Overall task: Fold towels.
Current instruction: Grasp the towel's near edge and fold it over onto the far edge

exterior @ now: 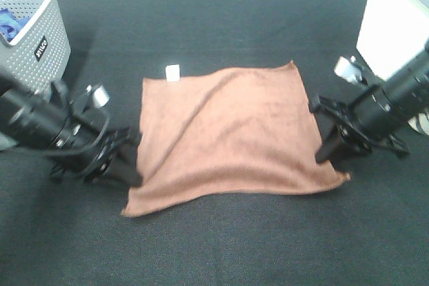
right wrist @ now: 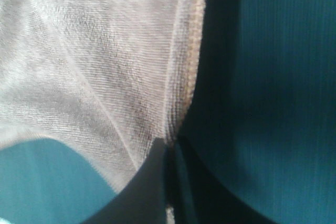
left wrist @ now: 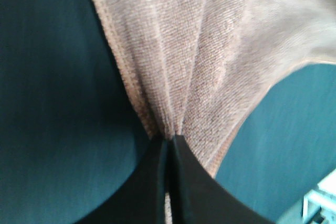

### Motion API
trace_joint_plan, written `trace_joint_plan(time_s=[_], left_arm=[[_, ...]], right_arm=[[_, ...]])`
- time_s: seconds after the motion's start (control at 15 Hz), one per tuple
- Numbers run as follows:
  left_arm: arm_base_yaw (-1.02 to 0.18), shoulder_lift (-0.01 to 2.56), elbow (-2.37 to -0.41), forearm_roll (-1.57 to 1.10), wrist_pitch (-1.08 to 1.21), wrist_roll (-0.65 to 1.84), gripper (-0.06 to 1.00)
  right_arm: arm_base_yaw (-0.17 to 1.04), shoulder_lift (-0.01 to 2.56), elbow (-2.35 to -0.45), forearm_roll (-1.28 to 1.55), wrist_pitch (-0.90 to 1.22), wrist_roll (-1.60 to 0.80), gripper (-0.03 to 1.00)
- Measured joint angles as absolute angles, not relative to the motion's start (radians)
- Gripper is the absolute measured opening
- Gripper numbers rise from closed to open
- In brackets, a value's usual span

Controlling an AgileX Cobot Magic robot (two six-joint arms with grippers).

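Note:
The reddish-brown towel (exterior: 231, 132) lies spread on the black table, its small white tag (exterior: 173, 72) at the far left corner. My left gripper (exterior: 133, 165) is shut on the towel's left edge near the front corner; the left wrist view shows the cloth (left wrist: 210, 51) bunched into folds between the closed fingers (left wrist: 152, 182). My right gripper (exterior: 323, 151) is shut on the towel's right edge; the right wrist view shows the stitched hem (right wrist: 191, 51) pinched at the fingers (right wrist: 152, 182). The towel's front edge sags between the two grips.
A grey perforated basket (exterior: 40, 31) stands at the far left, with a blue cloth (exterior: 10, 23) inside. A white box (exterior: 395, 21) stands at the far right. The black table cover (exterior: 221, 232) stretches in front of the towel.

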State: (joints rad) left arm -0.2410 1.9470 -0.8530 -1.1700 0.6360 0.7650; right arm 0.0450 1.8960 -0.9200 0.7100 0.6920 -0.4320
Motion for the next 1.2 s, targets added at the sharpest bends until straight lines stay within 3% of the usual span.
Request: trace_joint_plan(time_s=[0.27,0.6,1.2], left_arm=[[-0.241,1.845,-0.75,-1.166,0.654,0.774,0.0],[-0.241,1.805,-0.793,-1.167,0.53,0.778,0.0],[-0.241,1.96,-1.157,-1.167,0.373,0.778,0.0]], right_arm=[[0.045,1.813,-0.795,0.724,0.696,-0.435,0.0],[0.045,1.782,-0.836,0.868,0.632,-0.604,0.0],[0.045,2.091,-1.376,0.83,0.62,-0.549,0.0]])
